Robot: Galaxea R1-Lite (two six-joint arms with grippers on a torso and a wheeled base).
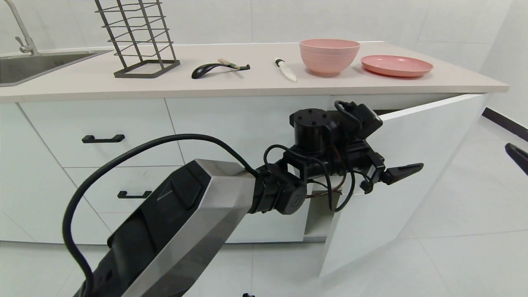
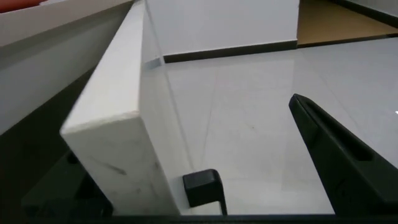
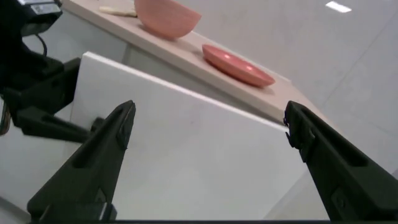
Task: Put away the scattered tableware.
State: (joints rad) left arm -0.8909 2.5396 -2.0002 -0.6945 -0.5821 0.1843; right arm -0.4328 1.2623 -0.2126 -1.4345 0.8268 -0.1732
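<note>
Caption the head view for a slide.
Left gripper at the open cabinet door; pink bowl, pink plate and utensils on the counter.

Bright, even overhead light. The round pink bowl (image 1: 329, 55) casts a faint soft shadow on the pale tabletop (image 1: 247, 84); glossy white floor tiles (image 3: 354, 31) show glare; head-view edges bow slightly.

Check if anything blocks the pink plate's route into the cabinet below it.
The cabinet door stands only partly open below the pink plate, so it still covers most of the opening. The left gripper and its arm sit at the door's free edge, across the opening, and may crowd that route.
</note>
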